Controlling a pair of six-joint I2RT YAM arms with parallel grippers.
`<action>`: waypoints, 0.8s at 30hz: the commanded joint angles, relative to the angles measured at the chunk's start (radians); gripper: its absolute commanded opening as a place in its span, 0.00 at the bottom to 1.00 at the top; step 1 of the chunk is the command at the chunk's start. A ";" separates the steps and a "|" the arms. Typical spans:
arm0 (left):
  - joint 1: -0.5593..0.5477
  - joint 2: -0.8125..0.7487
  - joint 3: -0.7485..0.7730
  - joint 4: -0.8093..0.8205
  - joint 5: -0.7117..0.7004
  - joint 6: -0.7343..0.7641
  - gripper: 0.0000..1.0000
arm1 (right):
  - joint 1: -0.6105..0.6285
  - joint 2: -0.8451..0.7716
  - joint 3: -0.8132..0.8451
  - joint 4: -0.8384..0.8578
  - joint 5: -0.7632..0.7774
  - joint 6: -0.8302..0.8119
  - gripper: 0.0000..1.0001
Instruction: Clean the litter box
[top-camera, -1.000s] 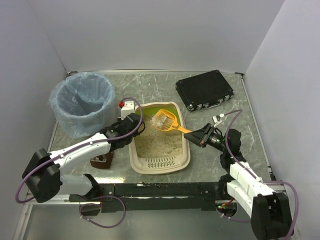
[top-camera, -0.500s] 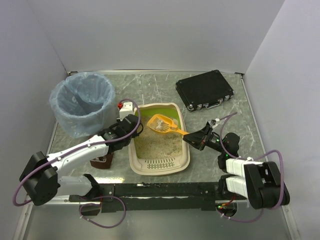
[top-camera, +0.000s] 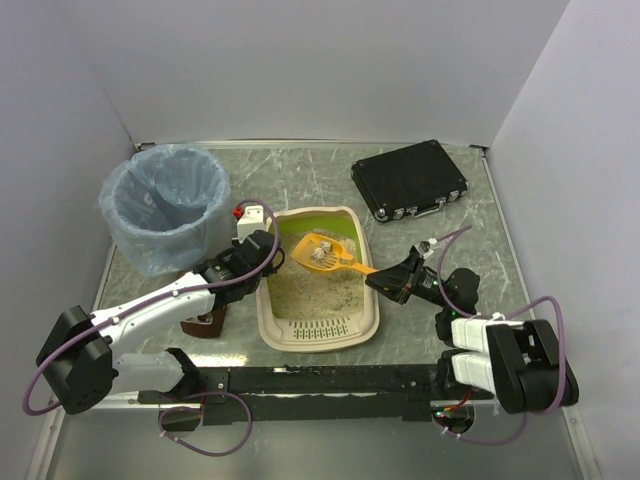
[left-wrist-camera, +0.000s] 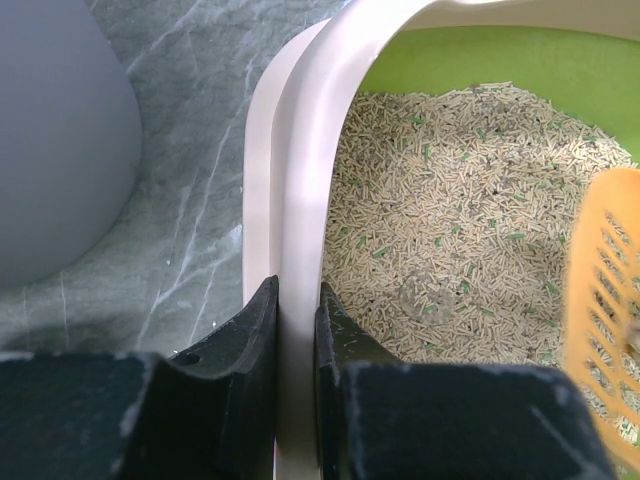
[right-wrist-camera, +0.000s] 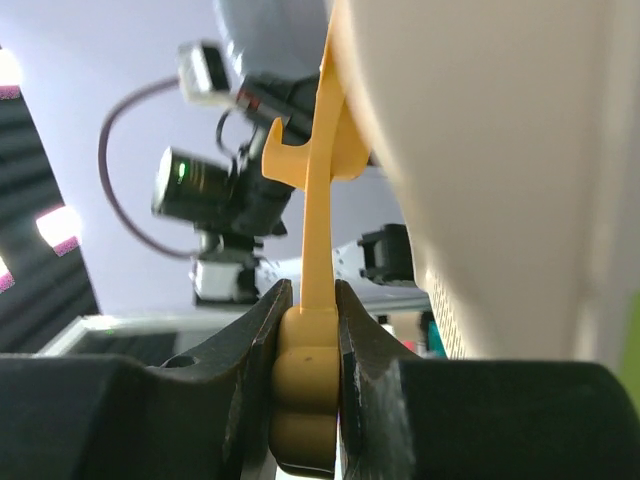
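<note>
Orange scoop (top-camera: 322, 254): gripped by its handle in the right gripper (right-wrist-camera: 308, 300), jaws clamped tight; it hung over the box's far end with a few grey clumps in it.
Litter box (top-camera: 320, 327): mid-table; the left gripper (left-wrist-camera: 297, 300) pinched its nine o'clock rim.
Progress: one scoopful was lifted but not dumped; a grey clump (left-wrist-camera: 412, 298) lay among the pellets, so more sifting looked due.
Blue-bagged bin (top-camera: 165, 205): ten o'clock of the box; the left arm lay across that route.
Black case (top-camera: 410, 180): one o'clock, well apart.

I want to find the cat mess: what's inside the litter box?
Beige pellet litter fills the litter box. The orange scoop, carrying pale lumps, hides the litter beneath it.
</note>
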 joint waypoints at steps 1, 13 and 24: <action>0.000 -0.066 0.045 0.175 -0.008 -0.054 0.01 | -0.001 -0.084 0.038 0.087 -0.024 -0.125 0.00; -0.001 -0.092 0.026 0.184 0.014 -0.068 0.01 | 0.062 -0.404 0.171 -0.583 0.047 -0.640 0.00; 0.000 -0.093 0.032 0.161 -0.013 -0.070 0.01 | 0.085 -0.524 0.329 -1.072 0.201 -1.016 0.00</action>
